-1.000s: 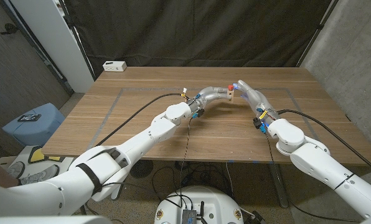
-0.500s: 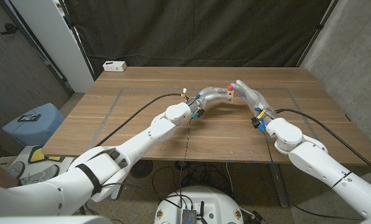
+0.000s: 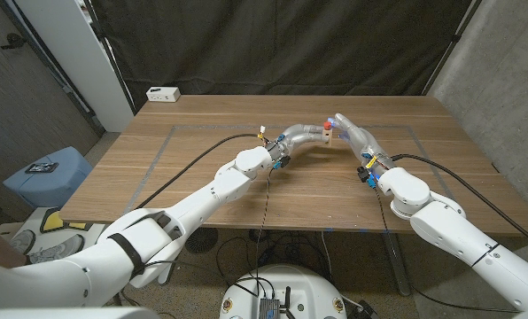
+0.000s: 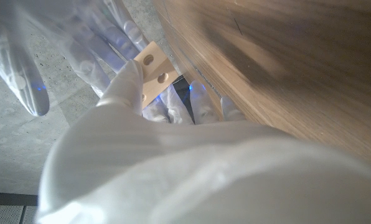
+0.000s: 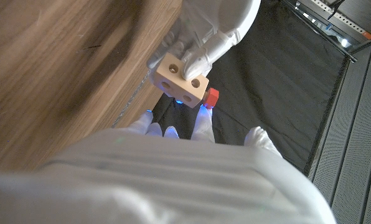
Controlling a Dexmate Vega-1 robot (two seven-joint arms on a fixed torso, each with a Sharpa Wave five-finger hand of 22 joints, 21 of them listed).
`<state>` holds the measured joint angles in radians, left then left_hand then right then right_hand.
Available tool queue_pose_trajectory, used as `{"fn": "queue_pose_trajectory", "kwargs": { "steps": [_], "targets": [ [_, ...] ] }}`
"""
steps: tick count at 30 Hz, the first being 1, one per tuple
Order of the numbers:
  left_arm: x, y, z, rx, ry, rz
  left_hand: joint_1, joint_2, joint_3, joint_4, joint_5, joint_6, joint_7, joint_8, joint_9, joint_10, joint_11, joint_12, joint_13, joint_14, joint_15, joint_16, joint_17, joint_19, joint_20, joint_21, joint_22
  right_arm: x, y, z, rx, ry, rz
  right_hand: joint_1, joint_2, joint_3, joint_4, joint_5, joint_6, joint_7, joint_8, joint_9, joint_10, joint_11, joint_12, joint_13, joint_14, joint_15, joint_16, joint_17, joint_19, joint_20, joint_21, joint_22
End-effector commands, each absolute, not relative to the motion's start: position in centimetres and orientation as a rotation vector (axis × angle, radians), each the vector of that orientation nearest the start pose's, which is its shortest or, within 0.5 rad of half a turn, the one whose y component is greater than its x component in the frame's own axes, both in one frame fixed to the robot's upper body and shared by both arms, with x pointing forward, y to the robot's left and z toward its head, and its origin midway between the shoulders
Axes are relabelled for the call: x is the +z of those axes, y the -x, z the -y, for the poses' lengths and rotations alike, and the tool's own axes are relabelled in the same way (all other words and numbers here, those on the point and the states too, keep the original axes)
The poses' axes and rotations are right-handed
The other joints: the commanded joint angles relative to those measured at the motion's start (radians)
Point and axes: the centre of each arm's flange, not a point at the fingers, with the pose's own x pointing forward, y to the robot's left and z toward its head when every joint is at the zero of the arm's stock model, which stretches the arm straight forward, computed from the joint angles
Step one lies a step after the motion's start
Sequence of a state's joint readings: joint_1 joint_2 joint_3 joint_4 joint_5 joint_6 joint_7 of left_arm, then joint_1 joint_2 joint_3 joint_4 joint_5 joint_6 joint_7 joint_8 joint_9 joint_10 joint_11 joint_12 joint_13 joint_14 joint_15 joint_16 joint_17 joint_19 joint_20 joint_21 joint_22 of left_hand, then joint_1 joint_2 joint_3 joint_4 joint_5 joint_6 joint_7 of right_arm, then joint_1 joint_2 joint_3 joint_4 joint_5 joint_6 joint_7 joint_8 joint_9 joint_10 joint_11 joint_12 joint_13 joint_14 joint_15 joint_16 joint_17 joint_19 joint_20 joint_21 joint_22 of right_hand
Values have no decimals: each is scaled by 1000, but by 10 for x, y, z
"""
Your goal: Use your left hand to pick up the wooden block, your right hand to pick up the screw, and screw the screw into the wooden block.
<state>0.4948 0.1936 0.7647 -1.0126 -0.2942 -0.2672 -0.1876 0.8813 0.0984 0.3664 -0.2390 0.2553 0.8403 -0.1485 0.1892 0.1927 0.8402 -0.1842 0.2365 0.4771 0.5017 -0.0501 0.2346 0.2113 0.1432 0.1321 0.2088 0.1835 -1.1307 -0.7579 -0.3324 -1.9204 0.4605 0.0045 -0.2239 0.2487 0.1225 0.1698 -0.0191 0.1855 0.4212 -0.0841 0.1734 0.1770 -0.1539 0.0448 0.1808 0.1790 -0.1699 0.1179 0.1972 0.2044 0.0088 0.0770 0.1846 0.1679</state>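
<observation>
- Left hand (image 3: 306, 136) holds the wooden block (image 5: 180, 81) up above the table (image 3: 202, 177), mid-far area; fingers wrapped on the block, thumb over its holed face in the right wrist view.
- Right hand (image 3: 353, 131) is up against the block from the other side, fingers on the red-headed screw (image 5: 211, 96); I judge it as open, not pinching the screw, with just a fingertip at the red head.
- Screw sits at the block's edge, red head sticking out; can't tell how deep the thread is in.
- Step in hand, my judgement: driving the screw in. To do it well, keep the left hand's grip rigid so the block doesn't spin, keep the screw square to the hole, and turn with the fingertips under light inward push.
- Risk: a tilted screw jams or pops out of the hole.
- Count: one block, at least two holes visible on it; one screw; two robot hands.
- Also one white box (image 3: 163, 93) at the table's far left corner.
</observation>
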Motion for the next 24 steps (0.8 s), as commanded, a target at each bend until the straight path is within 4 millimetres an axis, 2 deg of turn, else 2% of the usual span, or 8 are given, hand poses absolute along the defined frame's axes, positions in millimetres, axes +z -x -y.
{"fn": "queue_pose_trajectory", "kwargs": {
  "steps": [1, 24],
  "targets": [
    [-2, -673, -21, -679, -399, 580, -16, 31, 83, 79, 6, 41, 32, 10, 2, 12, 1, 14, 28, 9, -28, 7, 3, 7, 0, 3, 2, -32, -547, 246, 192, 267, 553, -4, 2, 6, 2, 6, 1, -7, 8, 0, -8, -5, 5, 2, -48, 6, 3, 3, -5, 3, 2, 2],
    [0, -675, -20, -683, -398, 580, -18, 30, 83, 79, 6, 40, 29, 9, 2, 12, -1, 14, 28, 10, -27, 7, 2, 7, -1, 3, 2, -34, -542, 249, 179, 269, 538, -4, 3, 10, 0, 7, 7, -12, 10, 0, -7, -10, 7, 2, -49, 4, 3, 1, -5, 2, 3, 2]
  ]
}}
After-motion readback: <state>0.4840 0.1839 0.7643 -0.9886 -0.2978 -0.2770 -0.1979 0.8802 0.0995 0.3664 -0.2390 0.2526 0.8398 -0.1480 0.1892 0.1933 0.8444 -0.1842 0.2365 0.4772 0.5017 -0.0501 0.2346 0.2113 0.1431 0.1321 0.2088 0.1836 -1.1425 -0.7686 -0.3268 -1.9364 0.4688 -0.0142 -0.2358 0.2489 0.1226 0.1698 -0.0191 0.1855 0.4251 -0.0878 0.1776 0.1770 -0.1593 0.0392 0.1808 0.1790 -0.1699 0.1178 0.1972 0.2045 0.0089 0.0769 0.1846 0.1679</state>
